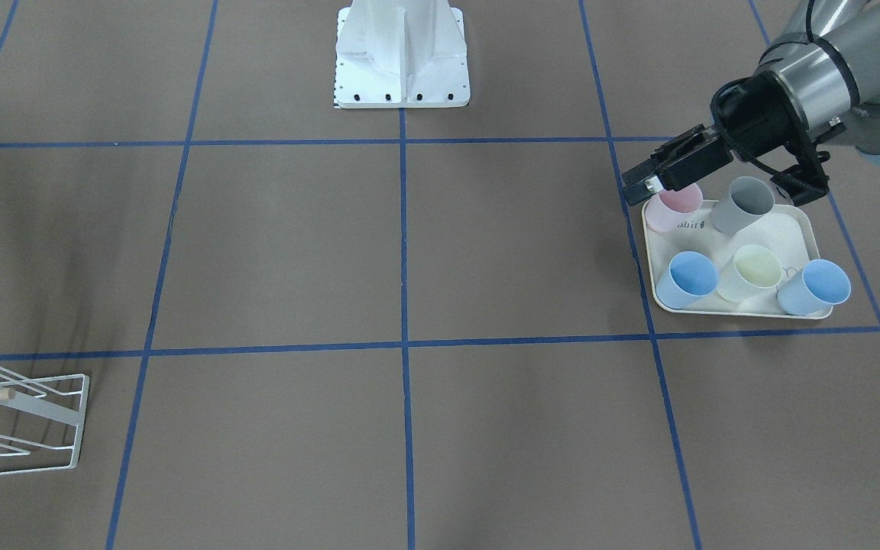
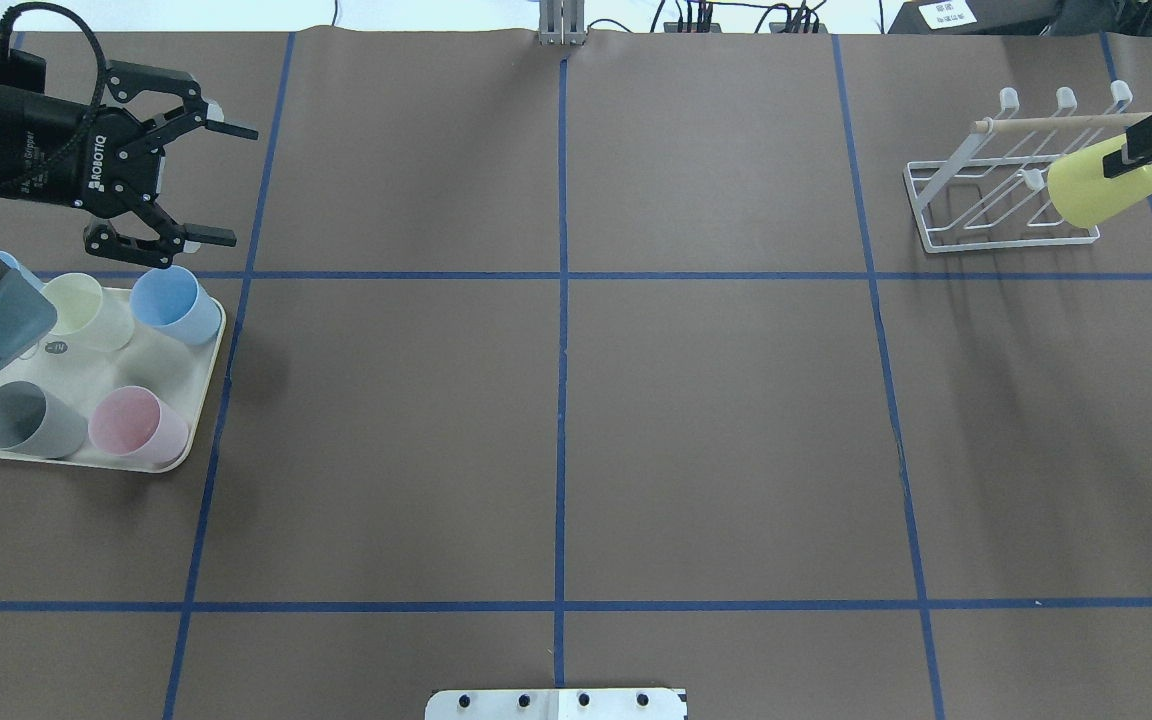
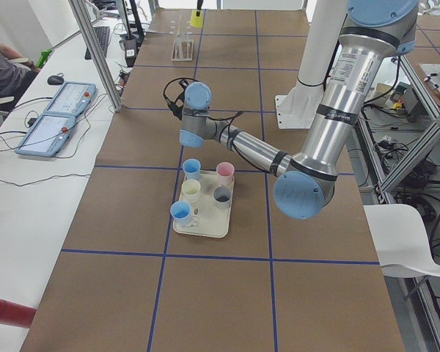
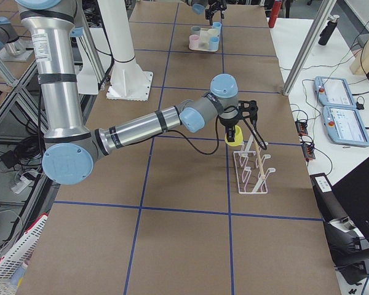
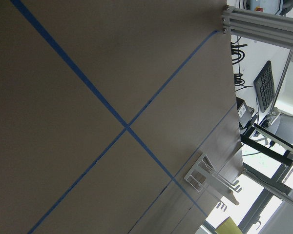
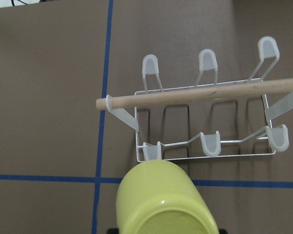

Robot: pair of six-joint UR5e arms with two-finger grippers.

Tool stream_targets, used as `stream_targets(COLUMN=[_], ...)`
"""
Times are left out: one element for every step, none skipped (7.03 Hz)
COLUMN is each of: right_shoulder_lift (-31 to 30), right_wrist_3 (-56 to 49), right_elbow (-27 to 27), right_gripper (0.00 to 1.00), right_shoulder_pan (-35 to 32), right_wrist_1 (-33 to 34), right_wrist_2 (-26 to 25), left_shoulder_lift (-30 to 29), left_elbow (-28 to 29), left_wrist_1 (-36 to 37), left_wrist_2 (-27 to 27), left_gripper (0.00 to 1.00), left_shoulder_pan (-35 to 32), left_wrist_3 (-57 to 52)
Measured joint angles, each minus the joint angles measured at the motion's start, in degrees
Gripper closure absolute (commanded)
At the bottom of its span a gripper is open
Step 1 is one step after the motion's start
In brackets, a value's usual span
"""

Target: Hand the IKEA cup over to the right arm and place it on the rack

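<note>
A brown counter (image 2: 716, 420) ruled into big squares by blue tape fills the scene, with the robot's white base plate (image 1: 402, 57) at its near edge.

The left arm (image 3: 330, 110) reaches out to the end of the counter on its own side. Its tool (image 2: 226, 185) hangs in the air near the tray with the fingers spread wide and nothing between them. The right arm (image 4: 141, 129) stretches to the opposite end. Its tool (image 2: 1151, 140) is pinching the yellow-green IKEA cup (image 2: 1096, 182).

A cream tray (image 2: 66, 372) lies flat by the left arm and carries five upright cups. They are a grey cup (image 2: 16, 420), a pink cup (image 2: 131, 425), a pale yellow cup (image 2: 86, 305), a blue cup (image 2: 176, 300) and a second blue cup (image 1: 814, 286), which the arm half hides in the overhead view.

The white wire rack (image 2: 996, 190) stands well apart from the tray, at the right arm's end of the counter. Its slanted prongs point upward and a light wooden dowel (image 6: 200, 95) runs along its top.

The yellow-green cup is held off the counter, upside down and slightly tilted, right at the edge of the rack. In the right wrist view its rounded closed end faces the camera, and it overlaps the nearest corner prong (image 6: 151, 150). I cannot tell whether the cup touches that prong.
</note>
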State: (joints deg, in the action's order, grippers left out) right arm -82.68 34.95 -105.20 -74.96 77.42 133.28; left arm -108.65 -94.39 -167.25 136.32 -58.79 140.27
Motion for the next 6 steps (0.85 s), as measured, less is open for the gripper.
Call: stream_targets(right_shoulder_lift=[1.3,3.2,5.1,6.6,7.5,8.4], right_wrist_3=[-4.5,-8.6,-11.4,-12.7,-13.2,-13.4], right_elbow=[-0.1,0.0,0.1,0.4,1.1,2.1], right_gripper=[1.0,1.0,1.0,1.0,1.0,1.0], right_shoulder_pan=[0.9,1.2,1.0,1.1,1.5,2.1], right_wrist_1=[4.9,9.8,13.6,15.6,16.3,16.5], right_wrist_2=[-1.4,-2.2,-2.5,-2.7,-3.2,-3.7], left_shoulder_lift=[0.1,0.2,0.2,0.3,0.3,0.2], left_elbow=[0.2,0.3,0.4,0.4,0.4,0.4], left_wrist_1=[0.0,-0.1,-0.1,-0.1,-0.1,-0.1], left_wrist_2=[0.0,0.0,-0.1,-0.1,-0.1,-0.2], left_gripper=[0.0,0.0,0.0,0.0,0.0,0.0], left_shoulder_pan=[0.0,0.0,0.1,0.1,0.1,0.1], left_wrist_3=[0.0,0.0,0.0,0.0,0.0,0.0])
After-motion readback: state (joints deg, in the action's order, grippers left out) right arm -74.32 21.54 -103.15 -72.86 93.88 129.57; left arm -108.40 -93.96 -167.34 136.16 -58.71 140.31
